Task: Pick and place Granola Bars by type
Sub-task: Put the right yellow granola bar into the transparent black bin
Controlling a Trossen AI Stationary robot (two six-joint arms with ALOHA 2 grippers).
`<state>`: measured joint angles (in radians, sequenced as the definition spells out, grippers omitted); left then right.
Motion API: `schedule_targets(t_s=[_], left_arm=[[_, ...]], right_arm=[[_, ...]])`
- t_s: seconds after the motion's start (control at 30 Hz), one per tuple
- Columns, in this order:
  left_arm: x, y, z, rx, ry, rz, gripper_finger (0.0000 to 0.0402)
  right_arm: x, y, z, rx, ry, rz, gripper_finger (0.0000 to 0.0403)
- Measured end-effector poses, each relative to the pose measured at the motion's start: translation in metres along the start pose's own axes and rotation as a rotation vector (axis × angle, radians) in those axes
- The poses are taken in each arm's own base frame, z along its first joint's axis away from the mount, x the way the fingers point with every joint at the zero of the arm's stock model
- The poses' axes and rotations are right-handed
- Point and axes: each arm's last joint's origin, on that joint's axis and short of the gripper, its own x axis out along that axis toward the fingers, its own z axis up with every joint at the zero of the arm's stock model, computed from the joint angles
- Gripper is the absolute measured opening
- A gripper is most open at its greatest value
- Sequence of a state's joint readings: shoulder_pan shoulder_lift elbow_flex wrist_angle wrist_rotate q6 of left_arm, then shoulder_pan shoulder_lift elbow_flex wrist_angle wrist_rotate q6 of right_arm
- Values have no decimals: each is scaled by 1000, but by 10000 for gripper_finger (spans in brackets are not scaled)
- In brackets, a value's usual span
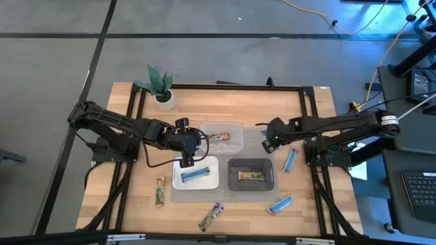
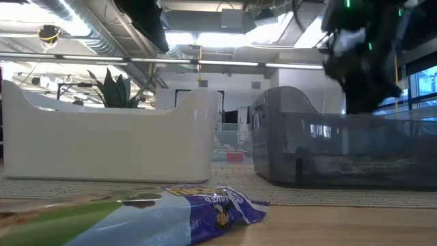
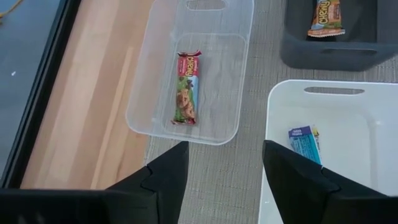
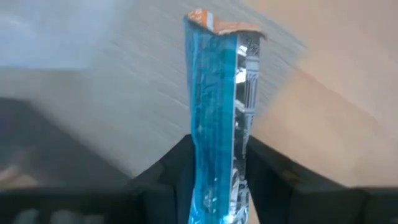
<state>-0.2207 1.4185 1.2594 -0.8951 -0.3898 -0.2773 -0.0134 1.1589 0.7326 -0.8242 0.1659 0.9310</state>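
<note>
My right gripper (image 4: 214, 180) is shut on a blue granola bar (image 4: 214, 93). In the high view it (image 1: 269, 141) hovers over the grey mat, right of the clear tray, and hides that bar. My left gripper (image 3: 221, 177) is open over the mat (image 1: 185, 153), between the clear tray (image 3: 149, 93) and the white tray (image 3: 348, 99). A red-green bar (image 3: 186, 87) lies in the clear tray, a blue one (image 1: 194, 175) in the white tray, a brown one (image 1: 250, 176) in the dark tray. Loose bars lie flat on the wood: two blue (image 1: 291, 160) (image 1: 280, 204), one green (image 1: 159, 192), one green-purple (image 1: 212, 216). My right gripper pinches the blue bar between its two fingers (image 4: 177, 171), on the wrapper's flat sides near its middle. The fingers lie along the bar. The rest sticks out on both sides of the fingers, and its far crimped end (image 4: 217, 22) is free above the mat and wood.
A potted plant (image 1: 161, 85) stands at the table's far left corner. A black frame (image 1: 218, 86) runs round the tabletop. The dark tray (image 2: 341, 147) and white tray (image 2: 109, 137) stand side by side on the mat. The green-purple bar (image 2: 136, 215) lies close to the low camera.
</note>
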Motion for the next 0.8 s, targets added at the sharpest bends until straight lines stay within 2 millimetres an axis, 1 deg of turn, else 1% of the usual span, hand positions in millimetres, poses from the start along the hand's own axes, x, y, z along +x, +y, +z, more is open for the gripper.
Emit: schedule_targets(t_s=[0.07, 0.13, 0.23, 0.3, 0.37, 0.43, 0.53, 0.67, 0.8], left_arm=[[0, 0, 0, -8, 4, -13, 195], [0, -1, 0, -34, 11, -38, 195], [0, -2, -1, -77, 24, -76, 196], [0, -3, -1, -109, 34, -97, 197], [0, -4, -1, -147, 43, -119, 197], [0, -4, -1, -188, 51, -132, 197], [-1, -5, -1, -233, 64, -155, 195], [-1, -7, -2, -265, 73, -172, 196], [-3, -12, -3, -269, 73, -182, 197]], right_arm=[[-17, 11, 6, -62, -43, 68, 130], [-34, 24, 10, -162, -71, 138, 130], [-58, 47, 11, -320, -113, 249, 130], [-67, 59, 7, -400, -130, 287, 130], [-71, 73, 2, -454, -162, 334, 130], [-70, 85, -5, -510, -173, 372, 130], [-60, 101, -19, -600, -153, 380, 130], [-41, 114, -36, -671, -85, 338, 130], [-21, 125, -48, -714, -36, 290, 130]])
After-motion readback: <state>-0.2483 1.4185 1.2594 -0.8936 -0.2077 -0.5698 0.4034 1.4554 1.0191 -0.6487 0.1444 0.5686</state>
